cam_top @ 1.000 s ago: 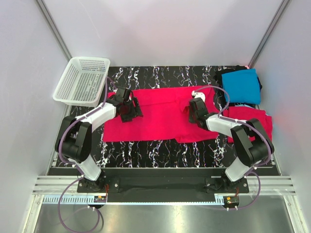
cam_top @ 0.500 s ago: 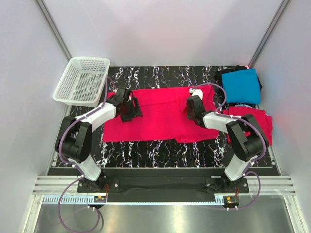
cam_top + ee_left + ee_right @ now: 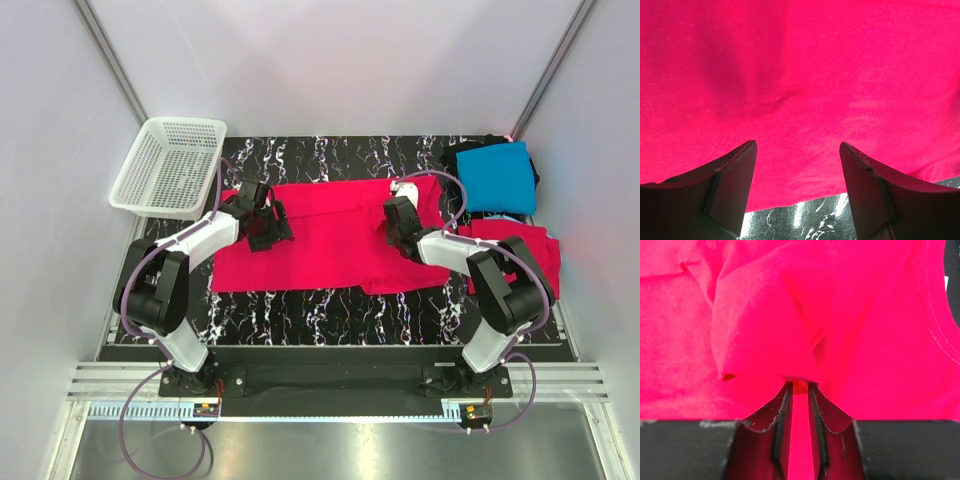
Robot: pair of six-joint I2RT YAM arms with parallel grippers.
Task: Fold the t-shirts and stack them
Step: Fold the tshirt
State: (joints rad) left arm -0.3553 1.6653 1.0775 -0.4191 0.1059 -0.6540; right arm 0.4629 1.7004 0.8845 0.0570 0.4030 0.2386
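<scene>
A bright pinkish-red t-shirt [image 3: 330, 240] lies spread flat across the middle of the table. My left gripper [image 3: 262, 228] is open just above its left part. In the left wrist view the gripper [image 3: 797, 150] has cloth [image 3: 800, 75] between its spread fingers and the shirt's edge just below. My right gripper [image 3: 397, 220] is slightly open at a bunched fold of the same shirt near its right sleeve, and the fold [image 3: 765, 340] rises in front of the gripper [image 3: 800, 386]. A second red shirt [image 3: 512, 245] lies at the right. A folded turquoise shirt [image 3: 497, 176] sits on a black one [image 3: 468, 150] at the back right.
A white mesh basket [image 3: 170, 165] stands at the back left. The tabletop [image 3: 330, 310] is black marble-patterned, with a bare strip along its near edge. White walls and metal posts close in both sides.
My right gripper has shifted slightly left and toward the back. The left gripper has not moved.
</scene>
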